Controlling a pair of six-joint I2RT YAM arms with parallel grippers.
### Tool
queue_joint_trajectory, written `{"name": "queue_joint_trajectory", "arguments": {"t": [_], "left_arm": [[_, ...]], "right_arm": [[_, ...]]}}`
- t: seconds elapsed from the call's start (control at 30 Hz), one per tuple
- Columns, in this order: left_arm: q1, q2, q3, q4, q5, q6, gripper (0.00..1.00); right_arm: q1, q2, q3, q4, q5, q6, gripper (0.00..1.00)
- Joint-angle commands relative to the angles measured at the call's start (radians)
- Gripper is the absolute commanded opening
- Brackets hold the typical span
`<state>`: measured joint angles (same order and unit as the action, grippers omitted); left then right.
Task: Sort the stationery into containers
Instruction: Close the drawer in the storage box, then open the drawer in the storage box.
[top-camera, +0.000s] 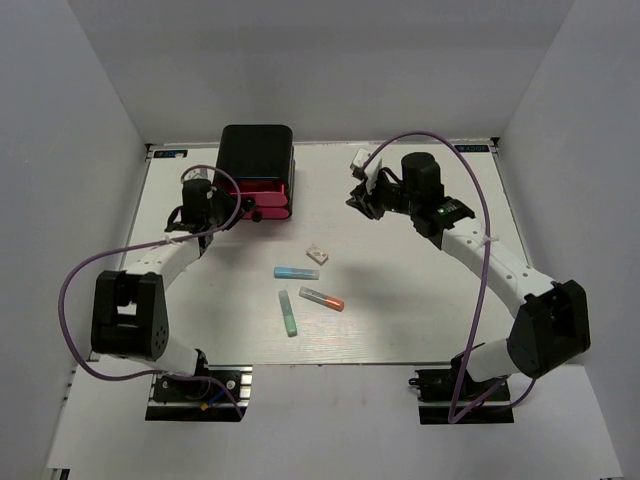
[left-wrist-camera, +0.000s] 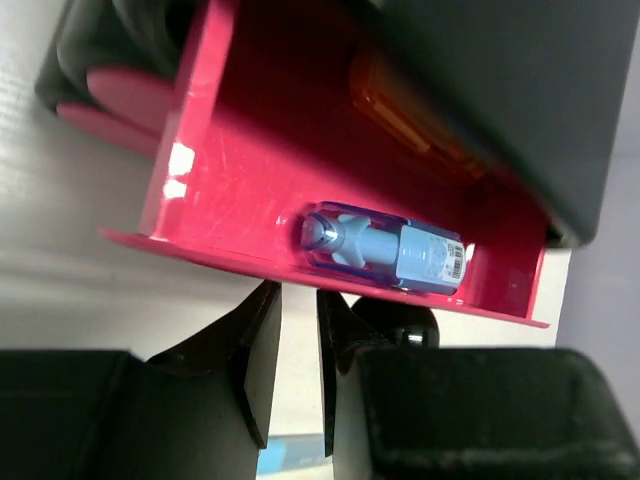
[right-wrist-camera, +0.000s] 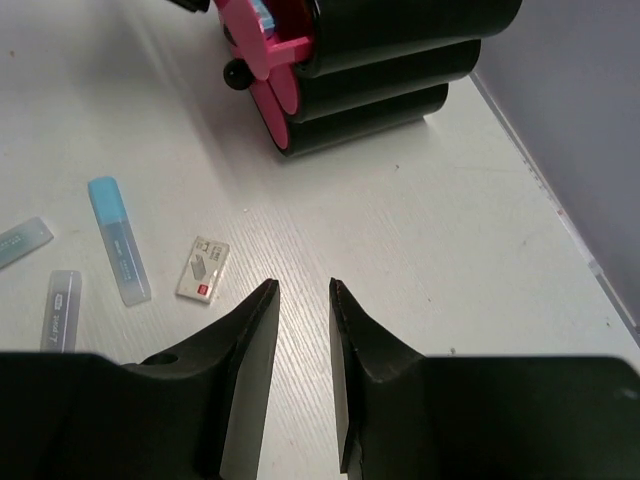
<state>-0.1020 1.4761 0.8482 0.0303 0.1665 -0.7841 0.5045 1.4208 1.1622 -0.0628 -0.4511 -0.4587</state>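
The white table (top-camera: 420, 300) has a faint grain, and a glossy black cabinet (top-camera: 256, 150) stands on it at the far edge, left of the middle. Four loose pieces lie flat in front of the cabinet, all a little to its right and none touching it. The small white block (top-camera: 318, 255) is closest to the cabinet. Just beyond that lies the light blue stick (top-camera: 296, 271), then the grey stick with the orange tip (top-camera: 321, 297). The green stick (top-camera: 288, 313) lies farthest from the cabinet, with one end pointing roughly back toward it. The pieces are near each other but not touching.
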Motion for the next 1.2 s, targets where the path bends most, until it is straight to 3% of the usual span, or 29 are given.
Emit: {"name": "queue_joint_trajectory", "arguments": {"t": [0.0,0.17,0.37,0.43,0.67,0.73,0.83,0.87,1.17], "left_arm": [[-0.001,0.026,0.096,0.017,-0.024,-0.03,0.32],[-0.001,0.068,0.152,0.008,-0.042,-0.049,0.35],[-0.001,0.078,0.166,-0.017,-0.051,-0.049,0.51],[-0.001,0.067,0.166,-0.017,-0.051,-0.049,0.51],[-0.001,0.007,0.074,-0.05,0.023,0.0,0.26],[-0.001,-0.002,0.031,-0.026,0.045,0.014,0.26],[-0.001,0.012,0.009,-0.007,0.073,0.014,0.35],[-0.001,0.035,0.009,-0.007,0.083,0.014,0.45],[-0.001,0.113,0.041,0.059,0.102,-0.029,0.6]], "right_arm": [[-0.017,-0.039,-0.03,0.012,-0.011,0.006,0.32],[-0.027,-0.066,-0.085,0.003,-0.017,-0.005,0.32],[-0.037,-0.088,-0.128,-0.008,-0.018,-0.021,0.34],[-0.038,-0.097,-0.137,-0.009,-0.023,-0.023,0.34],[-0.041,-0.122,-0.183,-0.014,-0.028,-0.038,0.34],[-0.04,-0.126,-0.199,-0.016,-0.028,-0.038,0.34],[-0.041,-0.126,-0.208,-0.009,-0.031,-0.038,0.34],[-0.043,-0.125,-0.211,-0.011,-0.031,-0.038,0.34],[-0.044,-0.123,-0.226,-0.009,-0.026,-0.051,0.34]]}}
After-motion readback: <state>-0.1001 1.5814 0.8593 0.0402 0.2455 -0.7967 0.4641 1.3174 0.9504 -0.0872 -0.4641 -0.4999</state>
